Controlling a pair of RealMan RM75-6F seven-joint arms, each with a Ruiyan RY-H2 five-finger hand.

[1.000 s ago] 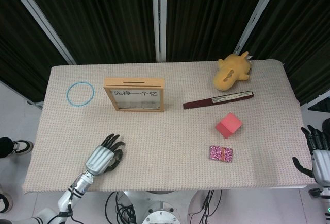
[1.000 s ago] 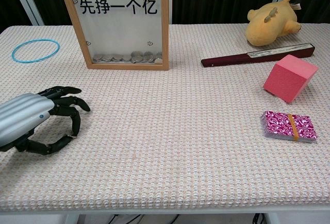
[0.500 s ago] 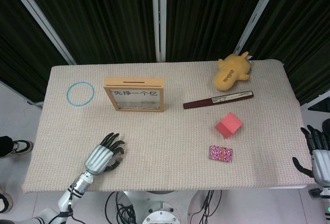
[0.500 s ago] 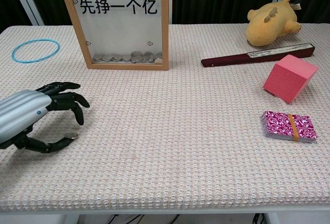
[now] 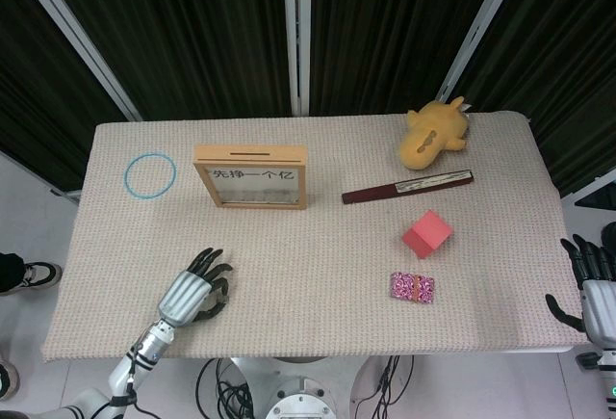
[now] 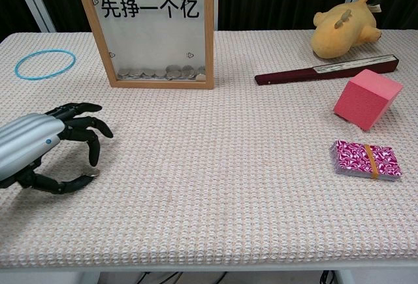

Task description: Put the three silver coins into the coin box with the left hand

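Blue ring (image 5: 149, 174) near far left corner of table (image 5: 318, 274). Plush (image 5: 433, 133) near far right corner; dark stick (image 5: 407, 187) before it. Pink block (image 5: 426, 234), card deck (image 5: 412, 287) toward right edge.

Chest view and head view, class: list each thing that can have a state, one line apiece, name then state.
Wooden-framed glass coin box: upright, coins along its bottom.
Left hand: fingers curled over the table; whether it holds a coin, cannot tell.
Right hand: off the table edge, fingers apart.
Dark red folding fan: closed, lying flat.
Pink cube: resting flat on a face.
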